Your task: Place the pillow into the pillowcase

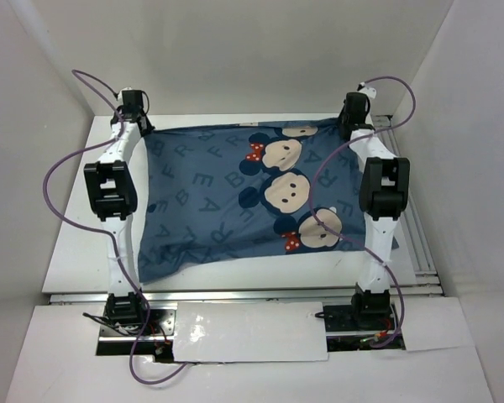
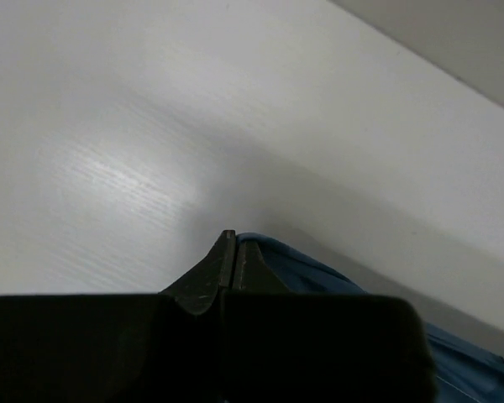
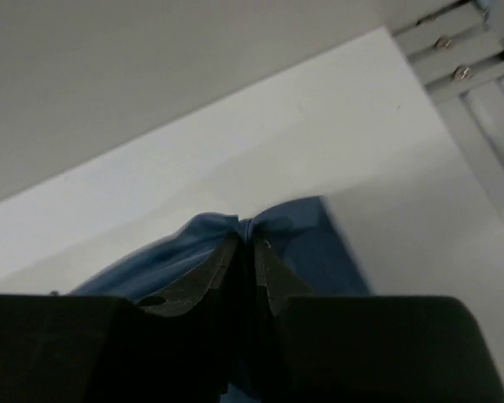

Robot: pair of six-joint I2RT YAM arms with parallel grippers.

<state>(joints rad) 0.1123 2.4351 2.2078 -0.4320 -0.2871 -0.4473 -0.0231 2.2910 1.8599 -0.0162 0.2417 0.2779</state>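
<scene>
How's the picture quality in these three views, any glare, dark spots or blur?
Top external: soft, even light, pillowcase print legible, glare on the glossy white cover by the arm bases. Left wrist: a bright sheen streaks the table; the jaws of the left gripper are a near-black blur. Right wrist: the jaws of the right gripper equally dark; the pillowcase there is soft-focused.

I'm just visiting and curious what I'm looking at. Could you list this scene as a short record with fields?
cloth: pillowcase, dark blue with letters and mouse faces, spread on the table
left gripper: shut on the pillowcase's far left corner
right gripper: shut on its far right corner, fabric bunched at the fingertips
pillow: no white cushion seen in any view
</scene>
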